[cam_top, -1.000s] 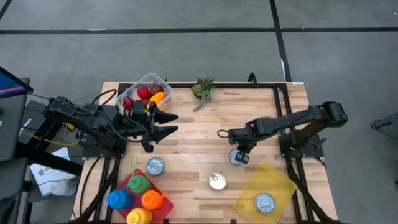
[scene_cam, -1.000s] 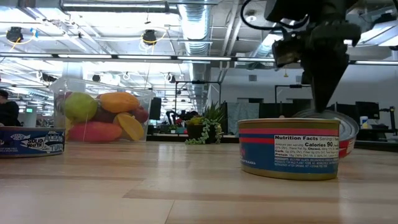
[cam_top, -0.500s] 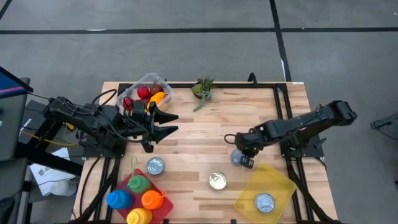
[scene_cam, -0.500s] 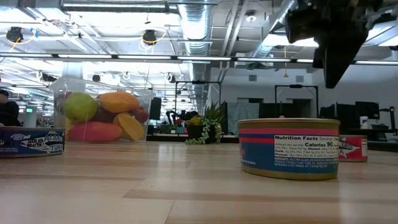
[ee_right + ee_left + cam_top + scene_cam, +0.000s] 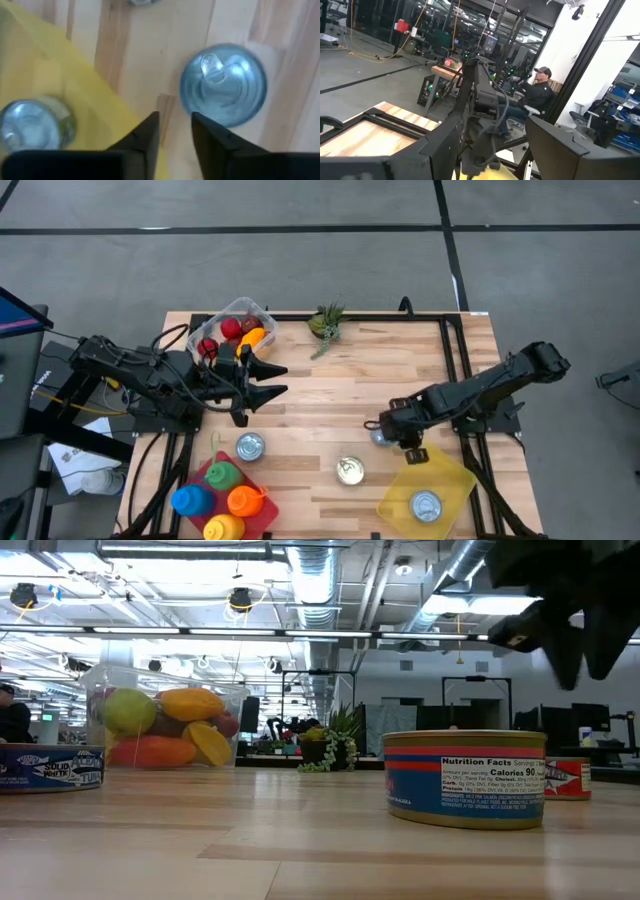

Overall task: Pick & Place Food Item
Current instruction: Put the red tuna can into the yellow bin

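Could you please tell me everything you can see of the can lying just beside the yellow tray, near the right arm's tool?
The can is a low, round tin with a shiny silver lid and a pull tab near its middle. It sits flat, lid up, on the wooden table, close to the yellow tray but apart from it. In the low view its side label looks red and white. The right tool hangs over it with the fingers slightly parted, and nothing grips the can.

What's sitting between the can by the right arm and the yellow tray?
Nothing visible. The can lies on bare wood just off the yellow tray, which already holds another can toward its far side. The right gripper hovers over the gap between can and tray, above the table.
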Robot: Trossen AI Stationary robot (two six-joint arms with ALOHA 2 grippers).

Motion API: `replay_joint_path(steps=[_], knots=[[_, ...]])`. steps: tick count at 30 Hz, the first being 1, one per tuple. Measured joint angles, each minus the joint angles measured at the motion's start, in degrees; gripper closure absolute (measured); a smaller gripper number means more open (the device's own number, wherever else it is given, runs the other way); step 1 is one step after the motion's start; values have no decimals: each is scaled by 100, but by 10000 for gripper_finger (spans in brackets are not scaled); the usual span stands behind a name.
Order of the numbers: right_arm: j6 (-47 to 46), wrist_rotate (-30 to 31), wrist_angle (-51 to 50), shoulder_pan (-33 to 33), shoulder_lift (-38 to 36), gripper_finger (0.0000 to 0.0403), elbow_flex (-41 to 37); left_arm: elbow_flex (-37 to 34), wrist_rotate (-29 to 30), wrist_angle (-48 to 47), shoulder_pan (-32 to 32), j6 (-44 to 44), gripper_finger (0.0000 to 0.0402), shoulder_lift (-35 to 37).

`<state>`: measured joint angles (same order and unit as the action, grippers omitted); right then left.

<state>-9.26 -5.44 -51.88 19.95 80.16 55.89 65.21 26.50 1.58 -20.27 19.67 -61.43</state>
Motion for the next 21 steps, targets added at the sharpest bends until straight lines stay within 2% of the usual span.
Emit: replay_joint_path(steps=[5,9,17,21], knots=[[34,573,520,339,533,209,3,2,0,-46,0,24,183,-2],[-8,630,659,361,1005,193,1,2,0,-79,0,19,183,-2],[-153,604,795,327,1623,254,32,2,0,-79,0,12,183,-2],[-350,990,794,340,1733,321,34,2,0,-97,0,12,183,-2]])
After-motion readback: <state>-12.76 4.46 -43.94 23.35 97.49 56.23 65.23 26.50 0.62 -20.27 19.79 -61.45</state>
